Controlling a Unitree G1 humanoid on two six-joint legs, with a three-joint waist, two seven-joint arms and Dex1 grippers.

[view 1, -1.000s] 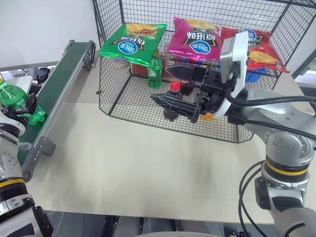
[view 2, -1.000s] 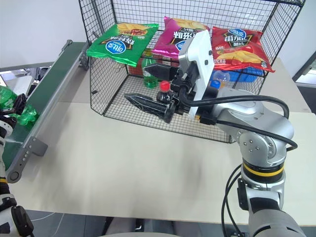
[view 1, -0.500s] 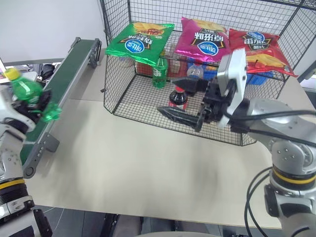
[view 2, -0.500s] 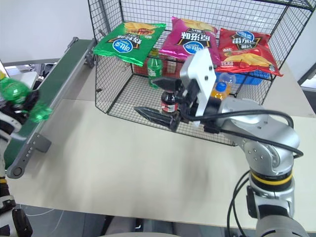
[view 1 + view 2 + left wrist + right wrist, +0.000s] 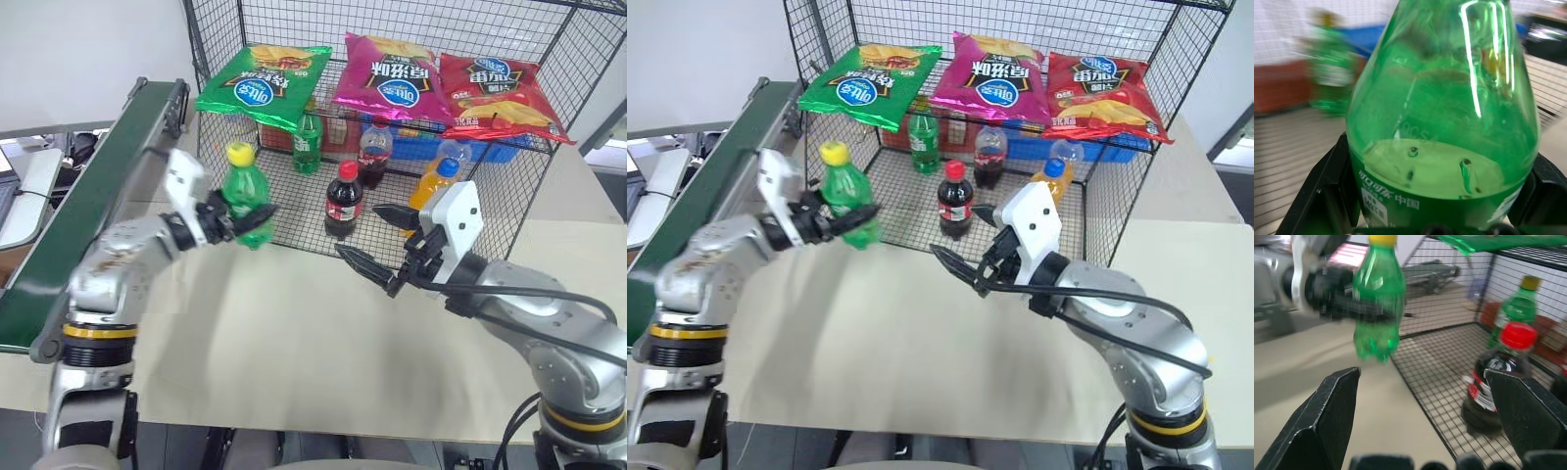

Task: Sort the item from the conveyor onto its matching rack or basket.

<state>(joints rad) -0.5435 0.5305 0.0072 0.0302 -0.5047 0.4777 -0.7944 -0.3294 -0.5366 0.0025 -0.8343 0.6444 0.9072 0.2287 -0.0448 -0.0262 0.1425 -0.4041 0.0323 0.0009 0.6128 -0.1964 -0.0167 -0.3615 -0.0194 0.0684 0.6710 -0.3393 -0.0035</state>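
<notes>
Chinese characters "原滋味" stand on the pink chip bag (image 5: 397, 78) at upper centre; small white characters mark the green bottle's label (image 5: 1400, 198), not legible.

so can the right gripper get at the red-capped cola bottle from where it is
Probably yes: the right gripper is open, just outside the cage's open side, with the cola bottle near that edge and nothing between them.

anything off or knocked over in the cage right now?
Nothing stands out. The bottles on the black mesh cage floor all stand upright, and the three chip bags lie on its upper shelf. The bright-green bottle is upright in the shut left gripper near the cage's front edge. The right gripper is open and holds nothing.
</notes>
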